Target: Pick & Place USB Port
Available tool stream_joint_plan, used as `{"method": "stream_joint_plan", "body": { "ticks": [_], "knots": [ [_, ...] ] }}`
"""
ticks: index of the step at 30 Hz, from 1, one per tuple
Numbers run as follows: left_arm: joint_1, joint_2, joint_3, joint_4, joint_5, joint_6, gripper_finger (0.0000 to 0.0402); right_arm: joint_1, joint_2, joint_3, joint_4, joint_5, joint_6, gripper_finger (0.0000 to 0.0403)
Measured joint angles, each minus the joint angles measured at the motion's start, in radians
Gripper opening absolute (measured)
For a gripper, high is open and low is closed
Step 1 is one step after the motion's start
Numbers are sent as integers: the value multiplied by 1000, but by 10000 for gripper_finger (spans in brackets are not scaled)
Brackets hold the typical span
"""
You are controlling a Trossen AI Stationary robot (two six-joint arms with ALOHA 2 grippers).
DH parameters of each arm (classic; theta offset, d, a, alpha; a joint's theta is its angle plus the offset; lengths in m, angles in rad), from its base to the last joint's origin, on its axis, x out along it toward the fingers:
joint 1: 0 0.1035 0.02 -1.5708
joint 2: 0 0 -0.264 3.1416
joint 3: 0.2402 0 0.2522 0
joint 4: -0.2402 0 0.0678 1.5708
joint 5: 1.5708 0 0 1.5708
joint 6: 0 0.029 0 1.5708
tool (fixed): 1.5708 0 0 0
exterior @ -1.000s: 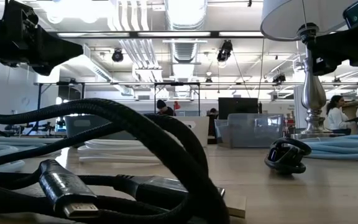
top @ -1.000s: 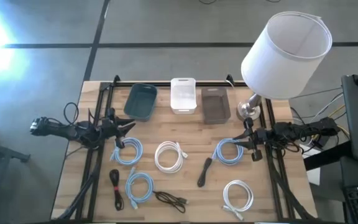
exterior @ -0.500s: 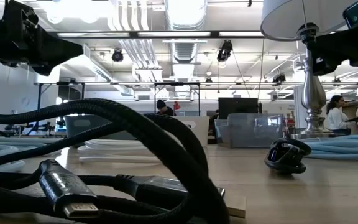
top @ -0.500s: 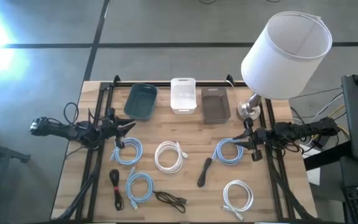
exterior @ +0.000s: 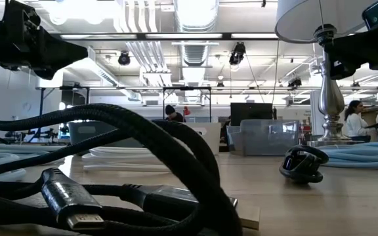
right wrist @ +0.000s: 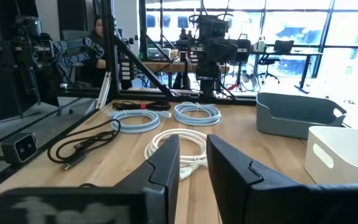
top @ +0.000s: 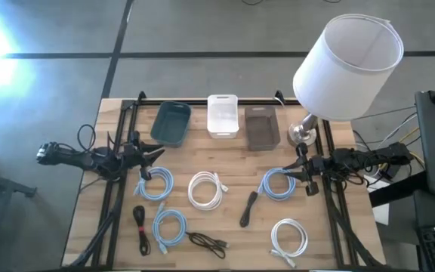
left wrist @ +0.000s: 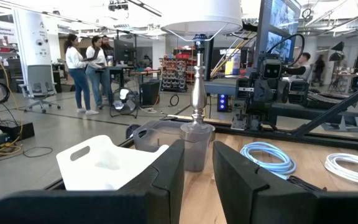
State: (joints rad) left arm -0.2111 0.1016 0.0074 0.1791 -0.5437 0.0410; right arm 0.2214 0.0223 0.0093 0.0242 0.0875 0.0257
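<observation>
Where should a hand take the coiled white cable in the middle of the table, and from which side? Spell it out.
Come straight down from above: the coiled white cable lies flat on the wooden table. Pinch across the bundled strands of the ring, probably with one finger in its open centre and one outside, away from the loose plug ends.

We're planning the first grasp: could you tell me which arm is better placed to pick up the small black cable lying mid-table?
Probably the right. The right gripper waits, jaws slightly apart, nearer the black cable than the left gripper, which sits across the table beyond the white coil.
</observation>
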Motion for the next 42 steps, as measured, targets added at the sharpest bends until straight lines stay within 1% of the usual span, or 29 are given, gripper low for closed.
{"method": "stream_joint_plan", "body": {
  "ticks": [8, 20, 34, 42],
  "knots": [
    [0, 0, 0, 0, 0, 0, 87, 0, 0, 0, 0, 0, 0, 86],
    [0, 0, 0, 0, 0, 0, 87, 0, 0, 0, 0, 0, 0, 68],
    [0, 0, 0, 0, 0, 0, 87, 0, 0, 0, 0, 0, 0, 86],
    [0, 0, 0, 0, 0, 0, 87, 0, 0, 0, 0, 0, 0, 77]
  ]
}}
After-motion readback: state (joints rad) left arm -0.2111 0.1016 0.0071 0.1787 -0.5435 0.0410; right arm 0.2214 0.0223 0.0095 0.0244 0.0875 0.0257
